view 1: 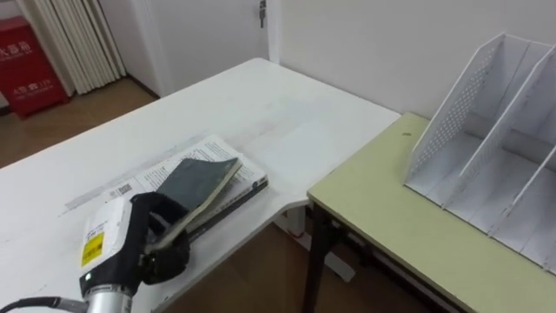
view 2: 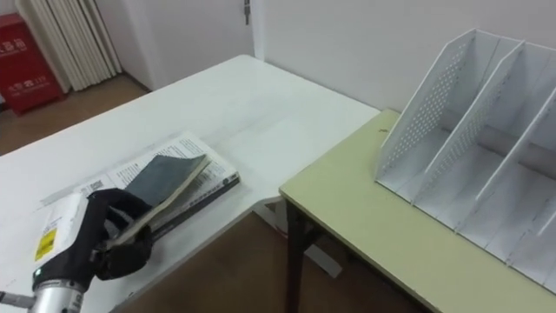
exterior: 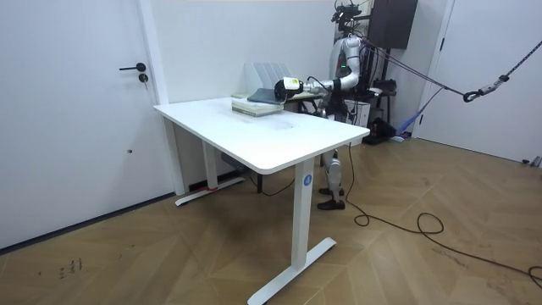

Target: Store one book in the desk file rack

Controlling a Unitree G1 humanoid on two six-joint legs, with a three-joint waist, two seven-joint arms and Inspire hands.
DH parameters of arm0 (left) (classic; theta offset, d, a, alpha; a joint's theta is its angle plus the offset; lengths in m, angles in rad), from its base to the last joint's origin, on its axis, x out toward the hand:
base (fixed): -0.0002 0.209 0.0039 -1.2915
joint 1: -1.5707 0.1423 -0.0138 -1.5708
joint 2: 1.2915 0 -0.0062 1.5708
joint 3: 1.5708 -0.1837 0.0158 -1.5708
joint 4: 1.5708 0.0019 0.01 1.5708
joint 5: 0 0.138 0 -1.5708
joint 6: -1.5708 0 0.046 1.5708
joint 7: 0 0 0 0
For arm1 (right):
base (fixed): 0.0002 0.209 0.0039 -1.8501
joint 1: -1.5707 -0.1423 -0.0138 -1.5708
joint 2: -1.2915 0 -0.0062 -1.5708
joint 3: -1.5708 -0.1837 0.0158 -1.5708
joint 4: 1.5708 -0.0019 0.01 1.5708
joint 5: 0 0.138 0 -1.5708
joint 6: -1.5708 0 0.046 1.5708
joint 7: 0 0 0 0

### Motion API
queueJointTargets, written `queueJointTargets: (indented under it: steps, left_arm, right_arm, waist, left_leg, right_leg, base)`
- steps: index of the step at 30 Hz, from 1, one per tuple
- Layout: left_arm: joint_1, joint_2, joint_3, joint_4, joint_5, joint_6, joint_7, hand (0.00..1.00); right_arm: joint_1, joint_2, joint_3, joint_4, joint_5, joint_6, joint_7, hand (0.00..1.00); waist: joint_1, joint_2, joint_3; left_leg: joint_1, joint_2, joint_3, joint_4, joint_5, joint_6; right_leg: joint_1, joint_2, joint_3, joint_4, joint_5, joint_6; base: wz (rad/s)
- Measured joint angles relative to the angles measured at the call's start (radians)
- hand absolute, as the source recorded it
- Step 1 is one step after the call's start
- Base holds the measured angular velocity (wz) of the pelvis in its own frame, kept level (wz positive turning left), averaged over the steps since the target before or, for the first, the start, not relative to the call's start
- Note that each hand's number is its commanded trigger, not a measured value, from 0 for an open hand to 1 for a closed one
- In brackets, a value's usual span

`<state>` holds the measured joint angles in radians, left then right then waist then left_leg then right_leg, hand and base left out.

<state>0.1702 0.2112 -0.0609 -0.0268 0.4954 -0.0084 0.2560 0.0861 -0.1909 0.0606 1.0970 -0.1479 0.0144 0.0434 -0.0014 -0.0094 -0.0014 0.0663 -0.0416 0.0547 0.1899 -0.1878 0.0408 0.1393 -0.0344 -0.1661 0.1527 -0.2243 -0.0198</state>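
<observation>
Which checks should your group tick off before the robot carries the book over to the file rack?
1. Grip: left hand has fingers curled round the grey book: ok.
2. Only the top book gripped, not the white book beneath: ok.
3. Compartments of the file rack empty: ok.
4. Rack upright on the green desk: ok.
5. Grey book clear of the stack on the white table: not ok.
</observation>
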Motion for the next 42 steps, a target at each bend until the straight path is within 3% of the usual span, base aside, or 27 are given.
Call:
queueJointTargets:
  steps: [2,5,7,12,16,20,22,28,34,38,42]
  left_arm:
    - [0.000,0.004,-0.005,-0.035,-0.087,-0.004,-0.034,1.00]
    - [-0.002,0.004,-0.007,-0.064,-0.213,-0.049,-0.084,1.00]
    - [-0.003,0.002,-0.008,-0.079,-0.265,-0.065,-0.113,1.00]
    - [-0.002,0.001,-0.036,-0.137,-0.440,-0.070,-0.228,1.00]
    - [-0.002,0.002,-0.032,-0.136,-0.582,-0.070,-0.313,1.00]
    - [-0.002,0.005,-0.033,-0.136,-0.709,-0.070,-0.394,1.00]
    - [-0.002,0.005,-0.033,-0.137,-0.768,-0.070,-0.429,1.00]
    - [-0.002,0.010,-0.018,-0.137,-0.915,-0.070,-0.571,1.00]
    - [-0.002,0.020,-0.014,-0.137,-1.083,-0.070,-0.649,1.00]
    - [-0.002,0.020,-0.009,-0.137,-1.230,-0.068,-0.703,1.00]
    - [-0.003,0.026,0.012,-0.137,-1.281,-0.060,-0.743,1.00]
  right_arm:
    - [-0.009,0.008,0.019,-0.018,0.002,-0.033,0.006,0.00]
    - [-0.010,0.013,0.058,-0.068,0.001,-0.065,0.029,0.00]
    - [-0.002,0.021,0.066,-0.125,-0.017,-0.068,0.038,0.00]
    - [0.031,0.030,0.075,-0.337,-0.060,-0.070,0.108,0.00]
    - [0.033,0.030,0.072,-0.405,-0.060,-0.081,0.161,0.00]
    - [0.038,0.021,0.075,-0.538,-0.027,-0.079,0.239,0.00]
    - [0.052,0.020,0.073,-0.618,0.001,-0.079,0.267,0.00]
    - [0.061,0.025,0.073,-0.808,0.184,-0.080,0.344,0.00]
    - [0.061,0.023,0.070,-0.938,0.422,-0.080,0.382,0.00]
    - [0.058,0.022,0.065,-1.021,0.581,-0.077,0.425,0.00]
    - [0.054,0.021,0.050,-1.049,0.673,-0.075,0.464,0.00]
  waist:
    - [-0.002,0.003,-0.0004]
    - [0.003,0.004,0.0011]
    - [0.004,0.011,0.0003]
    - [0.005,0.008,0.0040]
    - [0.005,0.008,0.0051]
    - [0.003,0.020,0.0167]
    - [0.004,0.024,0.0153]
    - [0.009,0.022,0.0139]
    - [0.006,0.007,0.0136]
    - [0.007,0.008,0.0125]
    - [0.006,0.015,0.0103]
  left_leg:
    - [-0.002,0.000,-0.001,0.000,0.000,0.000]
    - [-0.002,0.000,-0.003,-0.001,0.000,0.000]
    - [-0.006,0.000,-0.003,0.000,0.000,0.000]
    - [-0.018,0.003,-0.002,0.007,0.000,0.000]
    - [-0.018,0.006,-0.002,0.009,0.000,0.000]
    - [-0.020,0.009,0.000,0.013,0.000,0.000]
    - [-0.021,0.010,0.002,0.014,0.000,0.000]
    - [-0.021,0.012,0.028,0.014,0.000,0.000]
    - [-0.020,0.013,0.028,0.014,0.000,0.000]
    - [-0.026,0.014,0.028,0.016,-0.001,0.001]
    - [-0.037,0.015,0.028,0.031,-0.002,0.003]
  right_leg:
    - [0.000,0.000,-0.002,0.000,0.001,0.000]
    - [0.002,0.000,-0.004,0.001,0.003,0.000]
    - [-0.002,0.000,-0.002,0.003,0.003,0.000]
    - [-0.019,0.000,0.000,0.019,0.004,-0.001]
    - [-0.018,0.001,-0.001,0.023,0.007,-0.004]
    - [-0.024,0.003,0.001,0.036,0.007,-0.004]
    - [-0.029,0.003,0.002,0.035,0.007,-0.004]
    - [-0.036,0.003,0.022,0.038,0.006,-0.004]
    - [-0.036,0.002,0.027,0.049,0.006,-0.004]
    - [-0.051,0.002,0.028,0.055,0.007,-0.004]
    - [-0.057,0.002,0.030,0.068,0.007,-0.004]
  base:
    - [0.03]
    - [0.01]
    - [0.00]
    - [-0.02]
    - [-0.03]
    - [0.00]
    - [0.00]
    - [-0.09]
    - [-0.04]
    - [0.00]
    - [0.00]
